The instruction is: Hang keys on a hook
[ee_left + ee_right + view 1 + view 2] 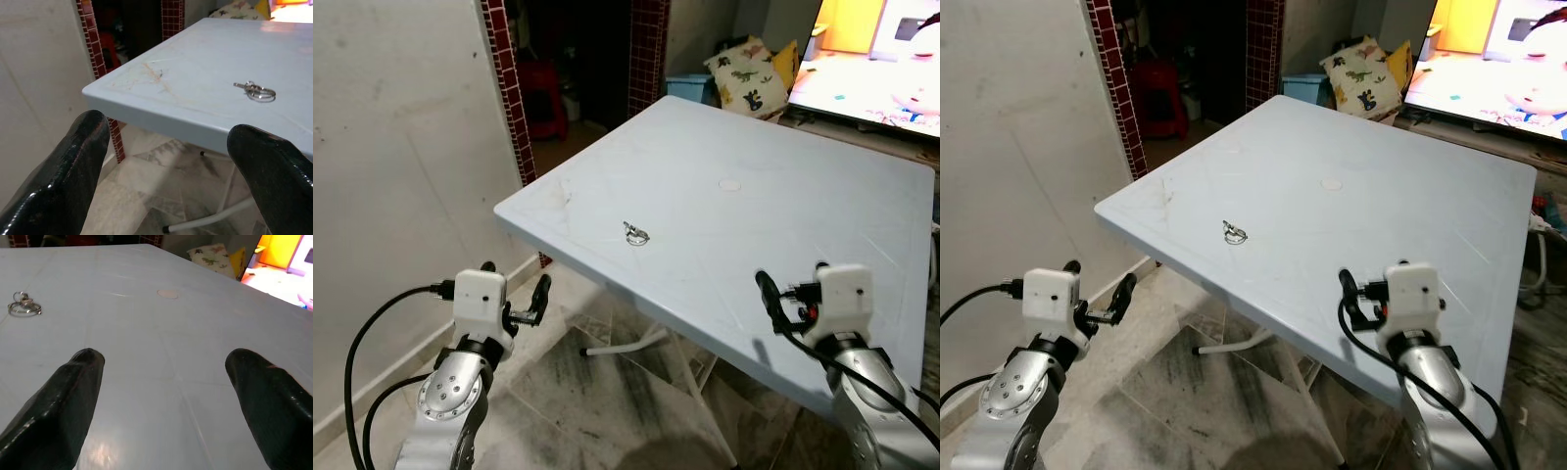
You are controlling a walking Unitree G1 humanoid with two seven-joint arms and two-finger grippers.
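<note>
The task has barely begun: the keys [635,233] lie untouched on the pale blue table [862,235], ahead of the left pincer [516,294] and ahead and to the left of the right pincer [793,279]. Both pincers gape wide and hold nothing. The left one hangs just off the table's edge; the right hovers over its near side. I cannot make out any hook. A cushion [749,76] and a bright screen [871,59] sit beyond the table, nothing between pincers and keys.

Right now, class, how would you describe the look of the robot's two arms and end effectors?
Both arms are silver metal with black cables looping alongside. Each wrist carries a white boxy module. The left end effector and right end effector each have two long, glossy black fingers.
</note>
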